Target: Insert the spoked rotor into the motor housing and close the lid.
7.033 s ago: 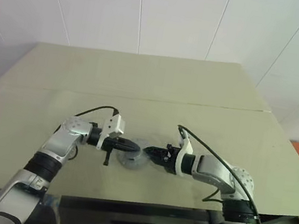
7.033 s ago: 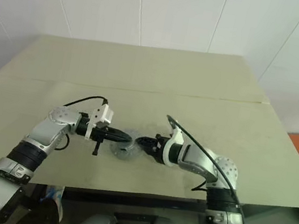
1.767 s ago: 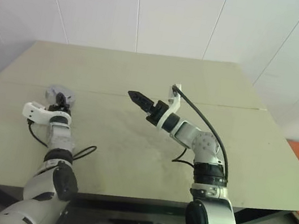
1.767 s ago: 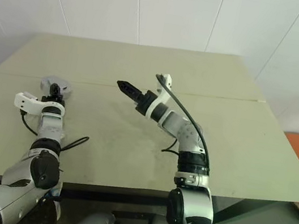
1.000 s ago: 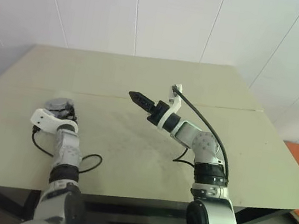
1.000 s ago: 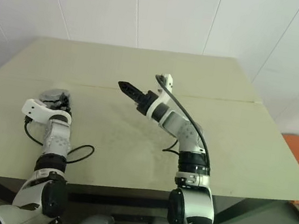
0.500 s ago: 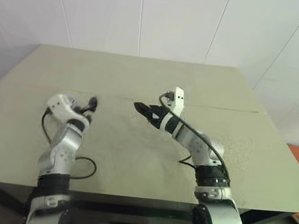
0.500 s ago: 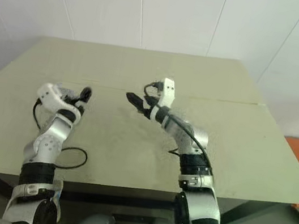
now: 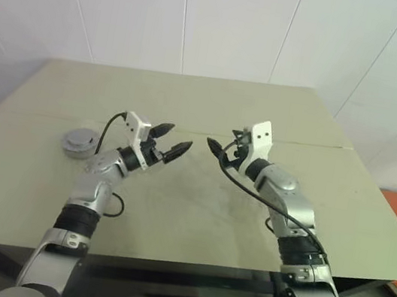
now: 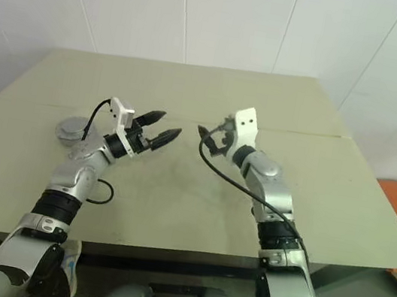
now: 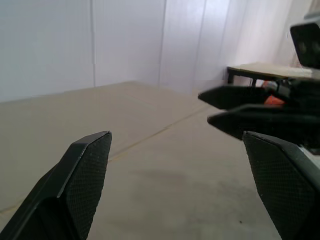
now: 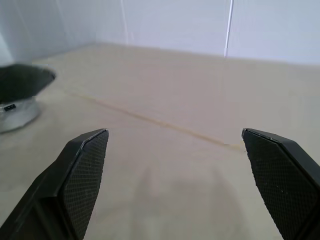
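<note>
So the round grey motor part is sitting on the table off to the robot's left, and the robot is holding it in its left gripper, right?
Not quite. The round grey motor part does sit on the table off to the robot's left, but nothing holds it. The left eye view shows the left gripper open and empty, raised near the table's middle, apart from the part, facing the open right gripper.

bare table (image 9: 195,216), lid (image 9: 79,144) far left

Bright, even indoor light — the white walls and pale desk (image 9: 196,209) read clearly with no hard glare. Soft, faint shadows smudge the desk just below each gripper. In the wrist views the black fingertips (image 12: 85,170) sit fairly sharp, while everything beyond the left gripper (image 11: 180,185) is hazy — washed and soft.
</note>
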Controlling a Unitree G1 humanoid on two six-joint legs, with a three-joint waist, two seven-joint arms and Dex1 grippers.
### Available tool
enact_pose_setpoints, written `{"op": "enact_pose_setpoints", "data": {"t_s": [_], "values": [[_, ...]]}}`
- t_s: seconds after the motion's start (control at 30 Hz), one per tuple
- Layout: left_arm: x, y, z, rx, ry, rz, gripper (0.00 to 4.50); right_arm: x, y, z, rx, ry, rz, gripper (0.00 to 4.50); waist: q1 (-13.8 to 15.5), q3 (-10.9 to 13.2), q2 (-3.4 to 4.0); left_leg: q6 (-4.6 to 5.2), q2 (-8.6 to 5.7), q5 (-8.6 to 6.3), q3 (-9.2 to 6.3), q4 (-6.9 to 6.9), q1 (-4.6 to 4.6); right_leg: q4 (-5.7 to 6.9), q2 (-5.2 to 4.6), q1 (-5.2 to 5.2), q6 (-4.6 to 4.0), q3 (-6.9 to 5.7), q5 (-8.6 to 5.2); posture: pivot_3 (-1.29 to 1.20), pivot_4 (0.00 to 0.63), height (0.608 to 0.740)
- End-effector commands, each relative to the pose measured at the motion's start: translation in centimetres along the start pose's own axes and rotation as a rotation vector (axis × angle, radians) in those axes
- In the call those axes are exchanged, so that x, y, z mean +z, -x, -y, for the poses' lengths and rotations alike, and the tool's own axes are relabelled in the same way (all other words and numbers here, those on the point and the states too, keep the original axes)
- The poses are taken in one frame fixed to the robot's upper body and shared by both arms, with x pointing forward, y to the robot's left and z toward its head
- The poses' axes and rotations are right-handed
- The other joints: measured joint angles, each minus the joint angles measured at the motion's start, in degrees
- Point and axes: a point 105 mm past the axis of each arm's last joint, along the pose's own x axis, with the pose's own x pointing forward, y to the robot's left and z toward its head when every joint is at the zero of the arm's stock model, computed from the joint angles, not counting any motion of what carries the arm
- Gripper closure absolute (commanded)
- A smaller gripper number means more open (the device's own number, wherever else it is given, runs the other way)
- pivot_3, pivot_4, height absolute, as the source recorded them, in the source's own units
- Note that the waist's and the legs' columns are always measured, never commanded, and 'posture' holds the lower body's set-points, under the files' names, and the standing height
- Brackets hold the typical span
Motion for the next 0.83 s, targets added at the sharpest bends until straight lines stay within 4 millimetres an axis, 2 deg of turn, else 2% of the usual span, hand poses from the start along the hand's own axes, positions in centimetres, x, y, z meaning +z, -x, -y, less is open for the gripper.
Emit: {"op": "enact_pose_setpoints", "data": {"t_s": [0.03, 0.13, 0.3, 0.4, 0.5, 0.57, 0.63, 0.67, 0.73, 0.83], "values": [[1.9, -0.8, -0.2, 0.007, -0.033, 0.074, 0.02, -0.4, -0.4, -0.6, 0.029, 0.085, -0.012, 0.00, 0.0, 0.0, -0.02, 0.00, 0.00, 0.00, 0.00, 0.01, 0.00, 0.00, 0.00, 0.00, 0.00, 0.00, 0.00, 0.00, 0.000, 0.740], [1.4, -0.1, -1.2, 0.090, -0.046, 0.069, 0.02, -0.4, -0.5, -1.4, 0.061, 0.009, 0.002, 0.00, -0.2, 0.0, -0.03, 0.00, 0.06, 0.01, -0.01, 0.01, 0.01, 0.02, -0.01, -0.01, -0.01, 0.02, 0.01, 0.00, 0.000, 0.740], [1.0, 1.4, -5.7, 0.375, -0.097, 0.038, 0.02, -0.3, -0.7, -1.3, 0.058, 0.008, 0.001, 0.00, 0.1, 0.0, -0.03, -0.03, 0.11, 0.02, -0.07, 0.00, 0.01, 0.05, 0.05, -0.05, -0.02, 0.05, 0.01, 0.00, 0.000, 0.740], [1.9, 3.6, -9.4, 0.595, -0.107, 0.056, 0.02, -0.7, -0.7, -1.1, 0.053, 0.013, -0.014, 0.00, 0.2, 0.0, -0.07, -0.03, 0.06, 0.02, -0.08, 0.02, 0.01, 0.05, 0.04, -0.03, -0.01, 0.00, 0.01, 0.00, 0.000, 0.740], [2.8, 4.5, -10.8, 0.674, -0.094, 0.082, 0.00, -0.9, -0.7, -1.1, 0.054, 0.026, -0.031, 0.61, 0.1, 0.1, -0.10, -0.03, 0.05, 0.02, -0.08, 0.01, 0.00, 0.03, 0.02, -0.04, -0.01, 0.00, 0.02, 0.00, 0.000, 0.740], [3.5, 5.2, -11.8, 0.737, -0.110, 0.101, 0.00, -1.1, -0.7, -1.2, 0.057, 0.031, -0.039, 0.61, 0.2, 0.1, -0.10, -0.02, 0.02, 0.01, -0.08, -0.02, -0.02, 0.02, 0.00, -0.05, -0.01, 0.00, 0.01, 0.00, 0.000, 0.740], [4.0, 6.4, -12.9, 0.819, -0.089, 0.142, 0.41, -1.2, -0.6, -1.2, 0.057, 0.029, -0.039, 0.64, 0.2, 0.1, -0.10, -0.02, 0.00, 0.01, -0.09, -0.02, -0.02, 0.01, 0.00, -0.06, -0.01, -0.01, 0.02, 0.00, 0.000, 0.740], [4.9, 7.3, -13.5, 0.869, -0.127, 0.160, 0.64, -1.4, -0.6, -1.3, 0.056, 0.034, -0.046, 0.95, 0.2, 0.1, -0.10, -0.03, 0.00, 0.01, -0.09, -0.03, -0.02, 0.01, -0.02, -0.06, -0.01, -0.01, 0.02, 0.00, 0.000, 0.740], [6.5, 8.0, -13.9, 0.909, -0.212, 0.198, 1.28, -1.7, -0.5, -1.3, 0.053, 0.046, -0.058, 0.96, -0.1, 0.1, -0.12, -0.03, 0.02, 0.01, -0.09, -0.03, -0.01, 0.02, -0.02, -0.07, -0.01, -0.01, 0.02, 0.00, 0.000, 0.740], [12.1, 6.8, -11.4, 0.799, -0.457, 0.407, 2.33, -2.3, -0.4, -1.1, 0.041, 0.068, -0.080, 0.96, 0.0, 0.1, -0.16, -0.04, 0.03, 0.01, -0.10, -0.05, -0.03, 0.03, -0.01, -0.10, -0.01, -0.01, 0.02, 0.00, 0.000, 0.740]]}}
